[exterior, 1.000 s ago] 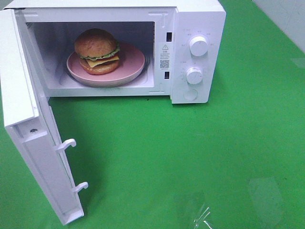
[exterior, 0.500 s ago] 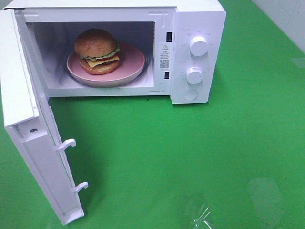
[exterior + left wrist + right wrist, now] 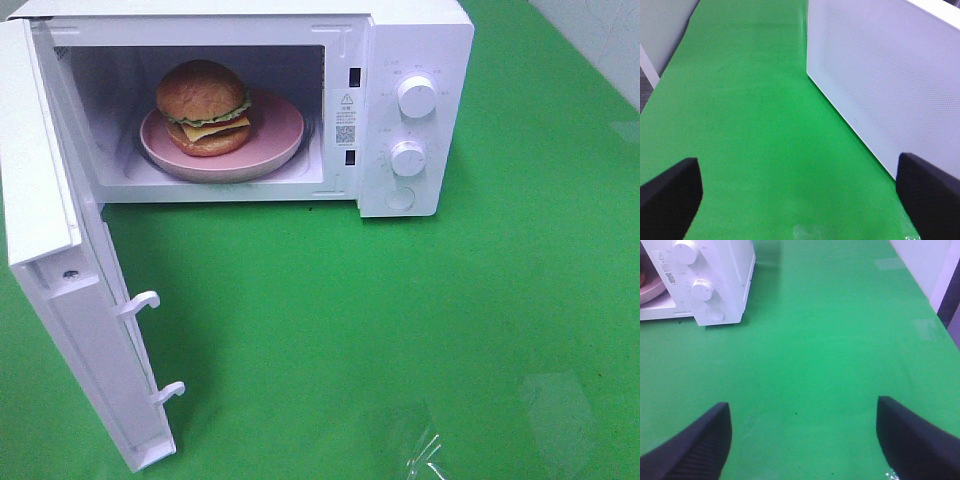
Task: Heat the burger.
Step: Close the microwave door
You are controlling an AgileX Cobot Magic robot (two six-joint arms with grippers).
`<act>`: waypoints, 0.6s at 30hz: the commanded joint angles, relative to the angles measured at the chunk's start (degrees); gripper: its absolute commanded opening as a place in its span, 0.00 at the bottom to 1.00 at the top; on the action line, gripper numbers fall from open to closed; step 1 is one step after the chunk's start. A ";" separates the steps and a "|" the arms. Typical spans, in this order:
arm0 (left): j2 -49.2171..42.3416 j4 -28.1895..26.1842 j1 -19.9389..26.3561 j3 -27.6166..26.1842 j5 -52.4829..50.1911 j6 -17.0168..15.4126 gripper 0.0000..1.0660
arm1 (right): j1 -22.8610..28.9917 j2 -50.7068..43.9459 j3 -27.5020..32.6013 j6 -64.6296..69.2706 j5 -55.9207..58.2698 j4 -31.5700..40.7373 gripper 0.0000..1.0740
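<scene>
The burger (image 3: 203,106), with a golden-brown bun, green lettuce and yellow cheese, sits on a round pink plate (image 3: 275,140) inside the white microwave (image 3: 415,40). The microwave door (image 3: 70,300) stands wide open to the left. Neither arm shows in the exterior high view. My left gripper (image 3: 797,200) is open and empty over the green cloth, beside the outer face of the door (image 3: 880,75). My right gripper (image 3: 802,440) is open and empty, well in front of the microwave's knob panel (image 3: 702,287).
Two white knobs (image 3: 416,96) and a round button (image 3: 400,199) are on the microwave's right panel. Two latch hooks (image 3: 140,302) stick out from the door's inner edge. A green cloth (image 3: 400,330) covers the table. A grey wall (image 3: 940,265) borders the right side.
</scene>
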 commanded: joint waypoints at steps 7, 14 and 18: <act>-1.20 -0.06 -0.40 0.17 -0.80 -0.29 0.91 | -0.34 -1.55 0.06 -0.69 -0.29 -0.29 0.71; -1.20 -0.06 -0.40 0.17 -0.80 -0.29 0.91 | -0.34 -1.55 0.06 -0.69 -0.29 -0.29 0.71; -1.20 -0.06 -0.40 0.17 -0.80 -0.29 0.91 | -0.34 -1.55 0.06 -0.69 -0.29 -0.29 0.71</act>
